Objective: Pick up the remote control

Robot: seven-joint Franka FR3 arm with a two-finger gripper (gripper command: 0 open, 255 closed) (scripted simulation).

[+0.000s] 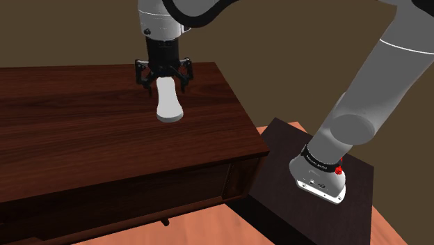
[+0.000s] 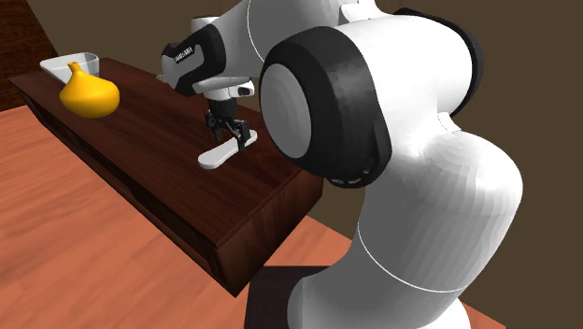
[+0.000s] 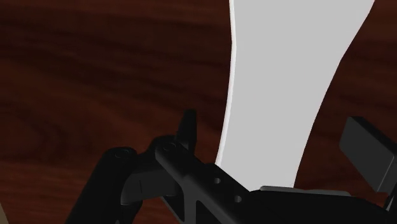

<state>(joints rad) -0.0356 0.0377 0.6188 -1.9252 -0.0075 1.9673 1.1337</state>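
Note:
The remote control (image 1: 169,104) is a plain white, elongated shape lying flat on the dark wooden table (image 1: 83,132); it also shows as the remote (image 2: 217,154) near the table's end in the second exterior view. My black gripper (image 1: 165,83) points down over the remote's far end, fingers straddling it. In the wrist view the gripper (image 3: 277,137) is open: the remote (image 3: 286,76) runs between the two fingers, with one fingertip (image 3: 188,126) close to its edge and the other (image 3: 366,149) standing apart from it.
A yellow gourd-shaped object (image 2: 89,93) and a white dish (image 2: 67,64) behind it sit at the table's far end. The table's near corner (image 1: 261,146) drops off beside the dark stand (image 1: 278,195). Reddish floor (image 2: 84,252) lies below.

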